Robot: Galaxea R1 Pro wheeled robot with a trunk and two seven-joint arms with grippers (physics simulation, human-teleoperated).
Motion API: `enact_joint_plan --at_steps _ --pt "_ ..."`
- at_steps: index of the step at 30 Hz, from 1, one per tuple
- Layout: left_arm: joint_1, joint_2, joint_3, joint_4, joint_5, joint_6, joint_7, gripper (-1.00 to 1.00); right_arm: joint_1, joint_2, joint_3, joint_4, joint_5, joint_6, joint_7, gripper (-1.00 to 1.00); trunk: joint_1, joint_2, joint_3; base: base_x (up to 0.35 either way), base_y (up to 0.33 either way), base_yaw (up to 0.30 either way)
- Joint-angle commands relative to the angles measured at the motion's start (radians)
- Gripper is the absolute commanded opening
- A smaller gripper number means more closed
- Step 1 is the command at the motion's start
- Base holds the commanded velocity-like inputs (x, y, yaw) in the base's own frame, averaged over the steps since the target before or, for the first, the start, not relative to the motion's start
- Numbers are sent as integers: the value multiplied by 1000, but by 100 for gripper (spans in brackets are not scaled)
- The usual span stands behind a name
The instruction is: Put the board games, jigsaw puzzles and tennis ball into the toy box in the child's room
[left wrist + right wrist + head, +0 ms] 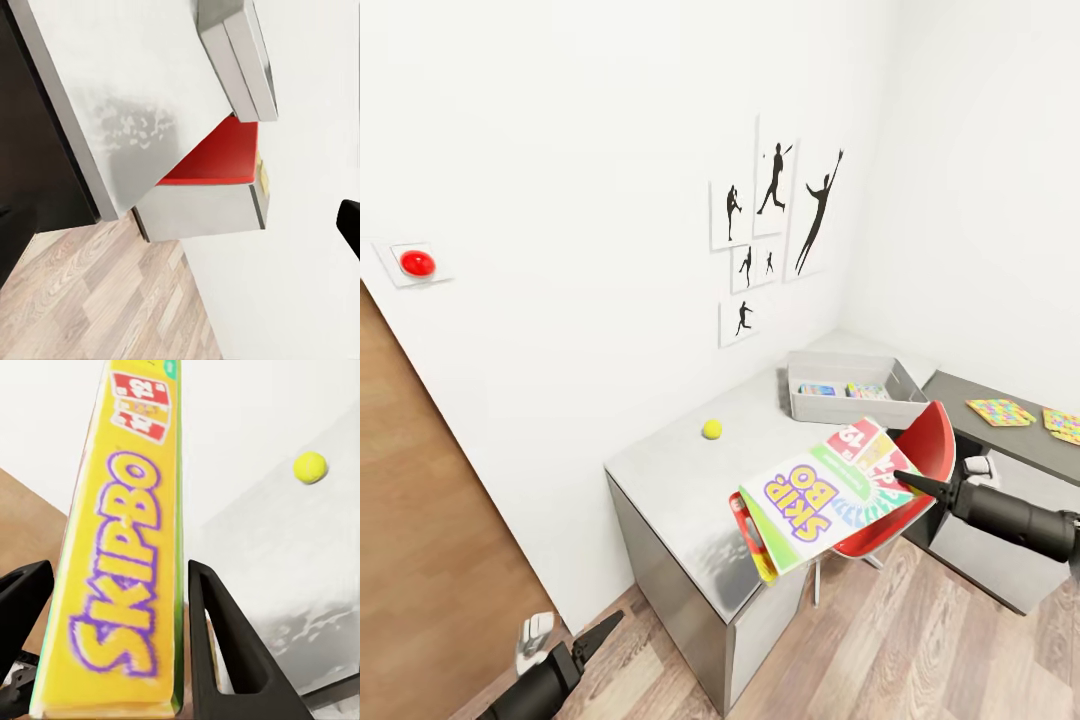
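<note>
Right tool (908,478): pinching the Skip-Bo board game (838,492), held above the worktop (680,480) edge.
Left tool (600,632): spread, empty, low.
Toy box (857,405): two boxes inside — likely done.
Left: tennis ball (712,429) and two jigsaw puzzles (1000,411) on the worktop.

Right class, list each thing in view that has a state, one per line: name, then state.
Skip-Bo box: held in the air, tilted, in the right gripper.
Left gripper: open, empty, low by the floor.
Toy box: on the table, two flat boxes inside.
Ball: loose on the table.
Puzzles: flat on the dark section.
</note>
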Motion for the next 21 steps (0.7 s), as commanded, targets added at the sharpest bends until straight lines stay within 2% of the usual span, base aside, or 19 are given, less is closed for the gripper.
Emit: enact_joint_plan --at_steps 1,21 --pt "0 6 7 -6 13 2 -5 100 -3 6 0 6 -2 12 1 -100 1 -2 -2 0 0 0" --pt "0 7 8 -6 13 -1 -12 100 -3 7 0 18 -2 15 1 -100 1 -2 -2 0 0 0"
